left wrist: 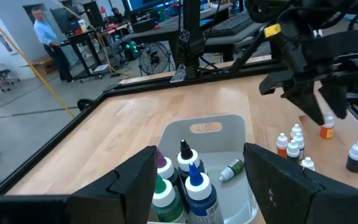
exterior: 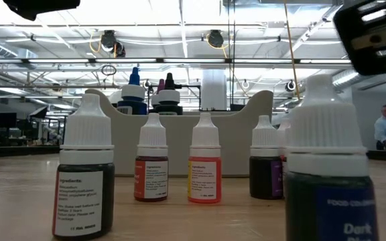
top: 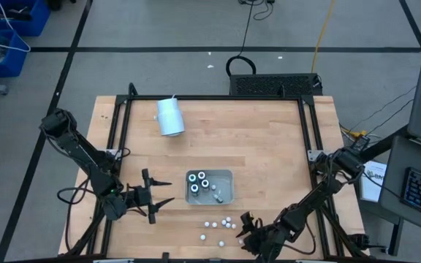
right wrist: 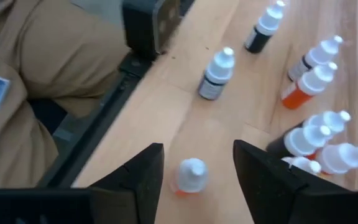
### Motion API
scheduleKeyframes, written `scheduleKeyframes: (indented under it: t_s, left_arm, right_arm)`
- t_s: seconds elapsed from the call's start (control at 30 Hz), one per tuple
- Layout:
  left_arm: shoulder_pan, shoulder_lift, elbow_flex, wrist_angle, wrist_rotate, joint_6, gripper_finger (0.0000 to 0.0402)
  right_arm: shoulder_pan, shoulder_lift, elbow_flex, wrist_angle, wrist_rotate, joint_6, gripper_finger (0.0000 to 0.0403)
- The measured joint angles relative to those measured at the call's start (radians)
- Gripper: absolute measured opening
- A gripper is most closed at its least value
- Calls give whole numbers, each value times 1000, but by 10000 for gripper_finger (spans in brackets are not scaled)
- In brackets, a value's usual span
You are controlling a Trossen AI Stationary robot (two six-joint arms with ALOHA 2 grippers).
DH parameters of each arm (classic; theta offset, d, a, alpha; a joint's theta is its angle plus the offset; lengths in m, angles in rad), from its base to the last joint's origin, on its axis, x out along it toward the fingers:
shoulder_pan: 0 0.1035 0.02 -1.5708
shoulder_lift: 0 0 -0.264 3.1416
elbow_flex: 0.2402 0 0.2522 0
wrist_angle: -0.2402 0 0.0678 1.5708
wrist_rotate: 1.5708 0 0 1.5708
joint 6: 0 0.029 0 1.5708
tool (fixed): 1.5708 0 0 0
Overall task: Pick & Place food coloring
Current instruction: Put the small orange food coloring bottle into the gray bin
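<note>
High view: grey tray point(top: 227, 175) mid-counter point(top: 269, 139) holds four dark bottles point(top: 201, 183); small white-capped bottles point(top: 218, 225) stand scattered just in front of it. Left gripper point(top: 154, 199) beside the tray, fingers open. Right gripper point(top: 248, 225) next to the small bottles. White cylinder point(top: 169, 117) lies farther back. Right wrist view: fingers point(right wrist: 138, 168) spread, empty, one small bottle point(right wrist: 190, 175) between them.

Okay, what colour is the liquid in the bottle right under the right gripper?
Orange, under a white cap; the right wrist view shows it best.
</note>
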Motion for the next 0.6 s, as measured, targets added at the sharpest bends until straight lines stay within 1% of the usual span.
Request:
scheduleKeyframes:
  t_s: [0.27,0.6]
  left_arm:
    - [0,0,0,0,0,1,241]
    - [0,0,0,0,0,1,241]
  right_arm:
    - [-12,0,-39,0,-3,36,147]
    - [-10,0,-42,59,-12,-2,110]
